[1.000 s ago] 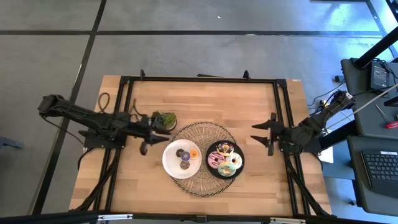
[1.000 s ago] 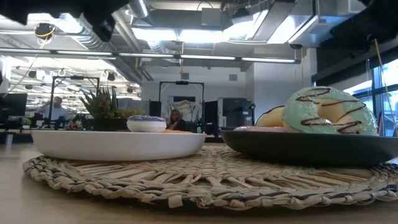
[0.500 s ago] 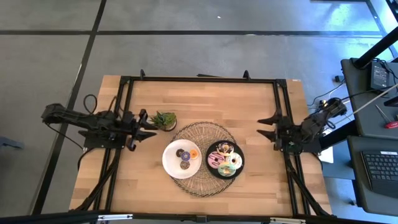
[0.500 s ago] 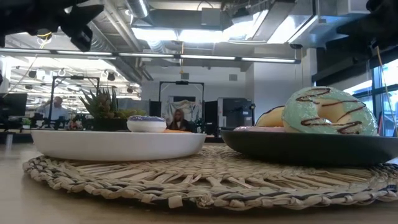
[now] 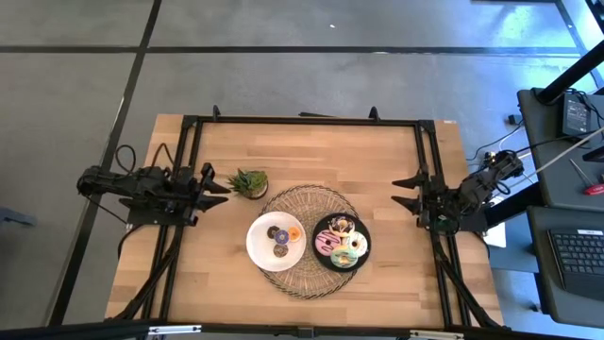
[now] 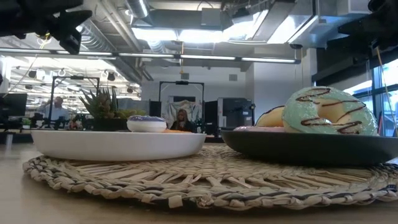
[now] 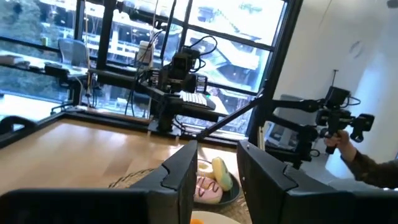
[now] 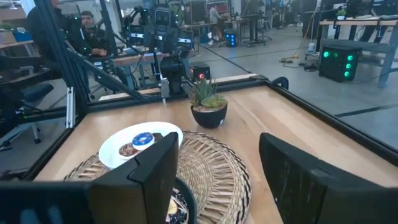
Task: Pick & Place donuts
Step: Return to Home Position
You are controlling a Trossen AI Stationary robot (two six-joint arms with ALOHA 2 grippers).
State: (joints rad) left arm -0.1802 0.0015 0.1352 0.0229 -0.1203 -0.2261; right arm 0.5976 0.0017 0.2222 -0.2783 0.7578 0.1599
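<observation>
- L tool: at left edge of bench, near potted plant, off the woven mat. Fingers spread w/ a clear gap in L wrist view, nothing between them.
- R tool: at right edge of bench, apart from both plates. Fingers spread wide in R wrist view, empty.
- Donuts: sit on the two plates, mid-bench.
- White plate: 4 small ones, i.e. two brown, orange and violet donut.
- Black plate: 4 larger ones, i.e. dark-iced, pink donut, cream, green donut.
- Plates side by side on the mat, white to the left, black to the right; rims v. close, touching or not: cannot tell.
- Low view: green donut has brown stripes, stands tilted, rising above black plate's rim; cream one just behind it. Violet donut's top shows over white rim.
</observation>
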